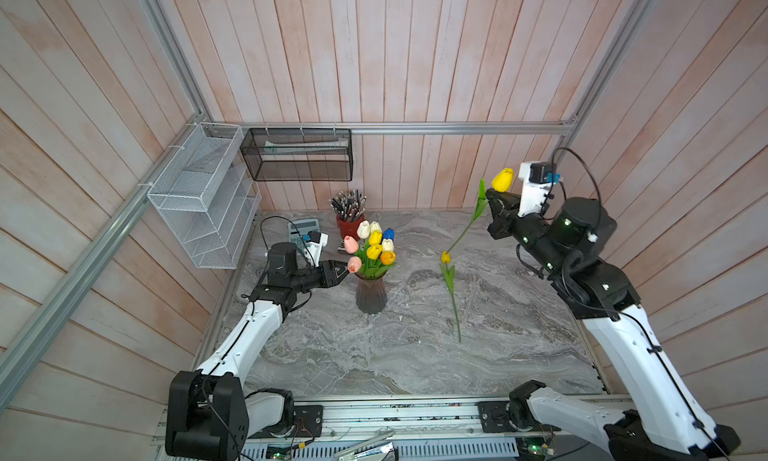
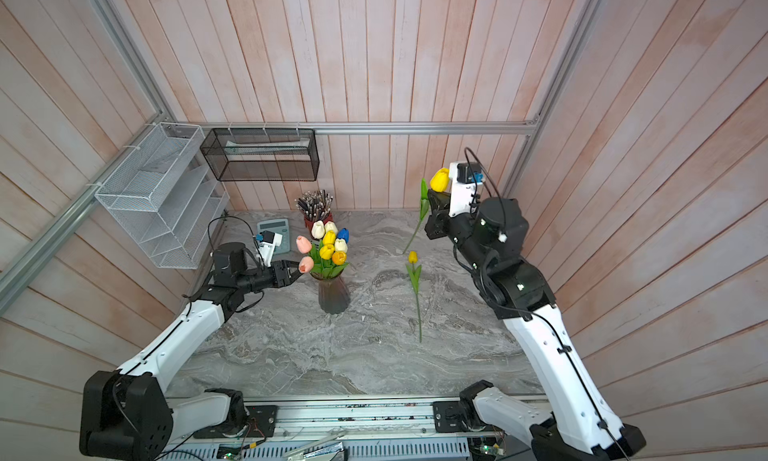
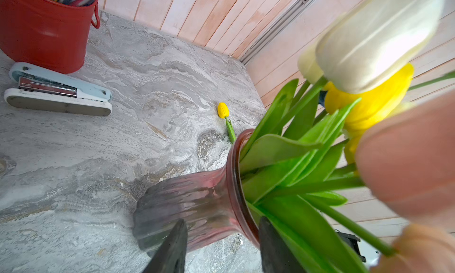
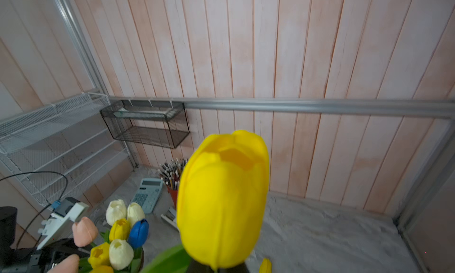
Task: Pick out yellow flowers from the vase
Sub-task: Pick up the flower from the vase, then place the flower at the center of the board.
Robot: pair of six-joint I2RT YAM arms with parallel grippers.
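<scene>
R gripper (image 1: 497, 197) clamps yellow tulip (image 1: 502, 179) just under its head, upper right of frame, stem clear of vase (image 1: 371, 297). 2nd yellow tulip (image 1: 446, 257) lies on table (image 1: 519, 334), centre-right. Two yellow flowers (image 1: 374, 251) and one orange-tinged sit in vase, centre. L gripper (image 1: 343, 268) jaws apart beside rim. Step prob. carry-off. Next: lower beside laid one, release.

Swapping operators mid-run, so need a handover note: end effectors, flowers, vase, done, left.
Right end effector: shut on a yellow artificial tulip just under its head, held high.
Left end effector: open beside the dark ribbed translucent vase, gripping nothing.
Done: another yellow tulip lies on the grey marbled table.
Remaining: lay the held one down, then pull the upper yellow tulip, lower yellow tulip and orange-tinged tulip from the vase.
</scene>
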